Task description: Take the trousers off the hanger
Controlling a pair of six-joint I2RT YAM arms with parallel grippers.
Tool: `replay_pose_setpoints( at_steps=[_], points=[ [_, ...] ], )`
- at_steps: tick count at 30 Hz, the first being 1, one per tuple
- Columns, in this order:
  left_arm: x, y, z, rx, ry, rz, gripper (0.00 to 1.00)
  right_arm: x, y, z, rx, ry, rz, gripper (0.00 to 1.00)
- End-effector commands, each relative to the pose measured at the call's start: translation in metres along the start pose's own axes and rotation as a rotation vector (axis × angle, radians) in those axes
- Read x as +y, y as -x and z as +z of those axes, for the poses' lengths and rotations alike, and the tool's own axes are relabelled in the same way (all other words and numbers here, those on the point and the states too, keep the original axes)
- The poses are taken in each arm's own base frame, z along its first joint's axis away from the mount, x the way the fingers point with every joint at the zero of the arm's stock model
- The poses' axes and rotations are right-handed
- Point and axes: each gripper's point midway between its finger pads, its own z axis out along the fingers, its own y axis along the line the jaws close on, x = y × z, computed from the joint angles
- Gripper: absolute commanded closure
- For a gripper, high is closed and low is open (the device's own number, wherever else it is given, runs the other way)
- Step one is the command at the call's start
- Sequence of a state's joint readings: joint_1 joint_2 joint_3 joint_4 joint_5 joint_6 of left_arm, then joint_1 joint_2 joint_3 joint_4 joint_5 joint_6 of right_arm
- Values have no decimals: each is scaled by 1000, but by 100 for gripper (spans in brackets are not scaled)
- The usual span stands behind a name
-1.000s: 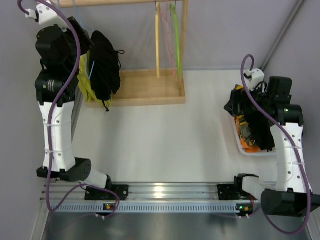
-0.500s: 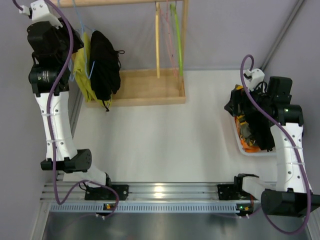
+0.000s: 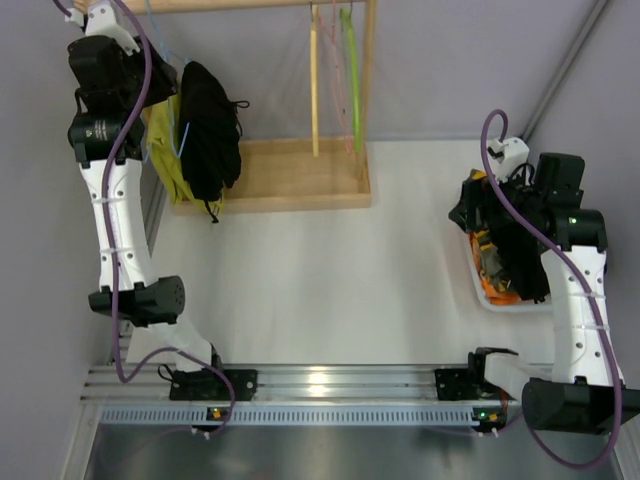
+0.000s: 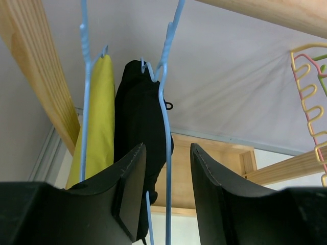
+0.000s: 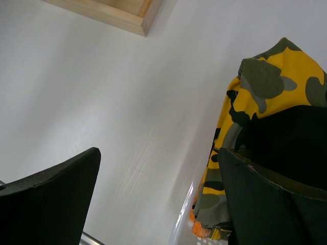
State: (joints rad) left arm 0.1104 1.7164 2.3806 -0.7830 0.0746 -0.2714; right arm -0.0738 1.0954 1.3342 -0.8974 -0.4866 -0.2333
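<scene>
Left jaws parted astride the hanger [image 4: 167,143] wire, right jaws wide and empty. A skewed clamp could pinch the trousers [image 4: 138,112] or jostle the yellow-green garment [image 4: 99,117] just left.

No writing, label or number is legible anywhere

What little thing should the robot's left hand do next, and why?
Probably squeeze the left gripper shut on the hanger. The hanger's blue wire already runs down between the open jaws, and the trousers hang on it just beyond them. A pinch there would likely steady the hanger before the trousers get pulled off.
</scene>
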Motion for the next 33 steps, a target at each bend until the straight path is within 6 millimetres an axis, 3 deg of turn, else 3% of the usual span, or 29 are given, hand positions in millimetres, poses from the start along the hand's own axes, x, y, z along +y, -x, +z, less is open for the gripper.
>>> replay_pose_setpoints(
  at_steps=[1, 8, 14, 29, 33],
  points=[
    [-7, 19, 1, -53, -35, -11, 54, 2, 11, 0, -46, 2, -39, 1],
    [-5, 15, 25, -68, -41, -20, 56, 2, 11, 0, -43, 1, -37, 1],
    [-7, 29, 38, -140, -53, -25, 58, 1, 9, 0, -42, -4, -40, 1],
    [2, 6, 63, -95, -22, -10, 61, -2, 11, 3, -36, -9, -40, 0],
    [4, -2, 71, -76, -14, -10, 72, -3, 11, 3, -34, -13, -39, 1]
  ],
)
